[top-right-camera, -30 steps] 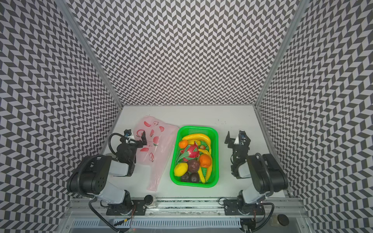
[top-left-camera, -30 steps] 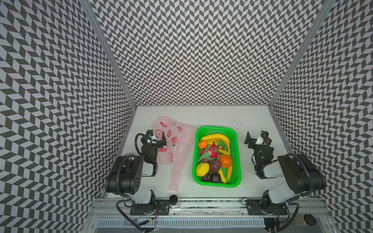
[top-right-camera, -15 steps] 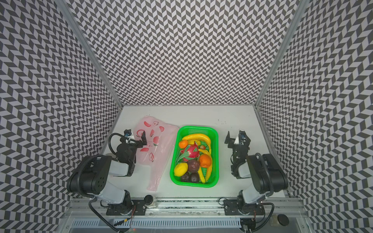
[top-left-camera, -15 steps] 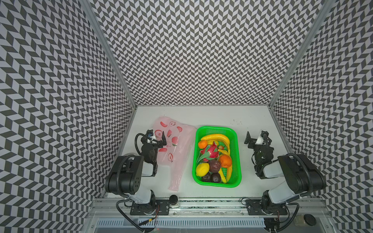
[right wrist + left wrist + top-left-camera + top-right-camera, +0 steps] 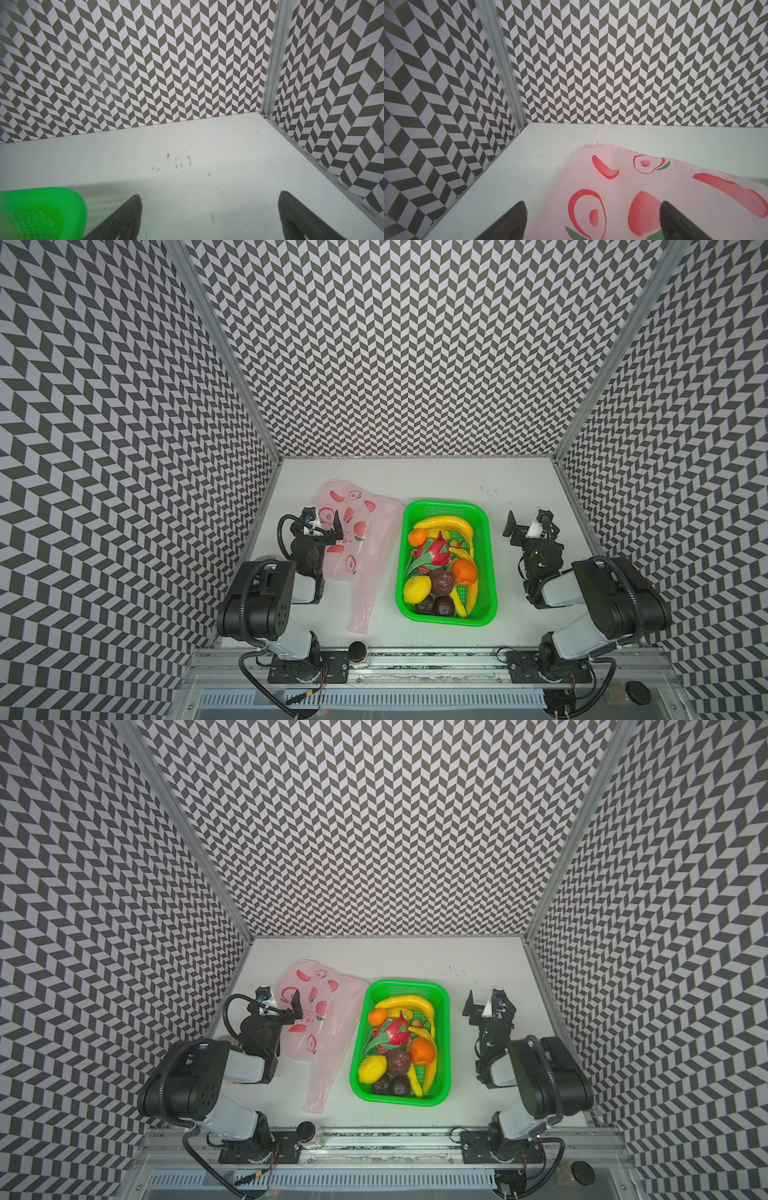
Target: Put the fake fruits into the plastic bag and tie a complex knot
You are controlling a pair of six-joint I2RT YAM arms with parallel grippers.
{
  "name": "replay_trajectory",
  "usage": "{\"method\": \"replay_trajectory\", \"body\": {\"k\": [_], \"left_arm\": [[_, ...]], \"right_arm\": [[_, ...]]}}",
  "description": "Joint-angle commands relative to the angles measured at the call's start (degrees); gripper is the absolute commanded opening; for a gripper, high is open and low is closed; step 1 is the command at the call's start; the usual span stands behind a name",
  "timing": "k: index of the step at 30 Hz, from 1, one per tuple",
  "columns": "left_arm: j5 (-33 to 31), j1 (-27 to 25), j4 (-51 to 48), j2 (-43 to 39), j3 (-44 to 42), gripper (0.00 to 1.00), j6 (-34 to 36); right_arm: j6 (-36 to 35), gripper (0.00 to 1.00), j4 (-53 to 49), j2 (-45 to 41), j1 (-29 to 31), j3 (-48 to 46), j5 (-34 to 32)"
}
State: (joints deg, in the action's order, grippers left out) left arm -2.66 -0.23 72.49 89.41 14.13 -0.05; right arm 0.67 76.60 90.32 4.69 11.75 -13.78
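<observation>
My left gripper (image 5: 322, 519) wide open, empty, over plastic bag (image 5: 365, 547); contact unclear. My right gripper (image 5: 527, 519) wide open, empty, beside green basket (image 5: 444, 504) holding fake fruits (image 5: 440, 564).

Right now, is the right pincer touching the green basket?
Apart. In a top view, bare table lies between the right pincer and the green basket.

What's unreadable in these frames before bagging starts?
- plastic bag: left side hidden behind the left gripper in both top views; cropped by the frame edge in the left wrist view.
- fake fruits: lower ones buried under the pile in both top views.
- green basket: blurred, cropped corner only in the right wrist view.
</observation>
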Motion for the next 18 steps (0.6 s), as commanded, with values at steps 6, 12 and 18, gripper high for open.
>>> {"method": "replay_trajectory", "body": {"k": [6, 12, 18], "left_arm": [[0.3, 0.9, -9.4, -15.1, -0.8, 1.0, -2.2], [-2.9, 0.7, -35.6, -25.3, 10.8, 1.0, -19.2], [4.7, 2.4, -52.3, -30.8, 19.4, 1.0, -34.6]], "right_arm": [[2.0, 0.99, -10.9, -16.7, -0.1, 0.4, -3.2], [9.1, 0.99, -33.7, -30.1, 0.0, 9.7, 6.5], [14.5, 0.99, -58.1, -36.2, 0.1, 20.8, 16.1]]}}
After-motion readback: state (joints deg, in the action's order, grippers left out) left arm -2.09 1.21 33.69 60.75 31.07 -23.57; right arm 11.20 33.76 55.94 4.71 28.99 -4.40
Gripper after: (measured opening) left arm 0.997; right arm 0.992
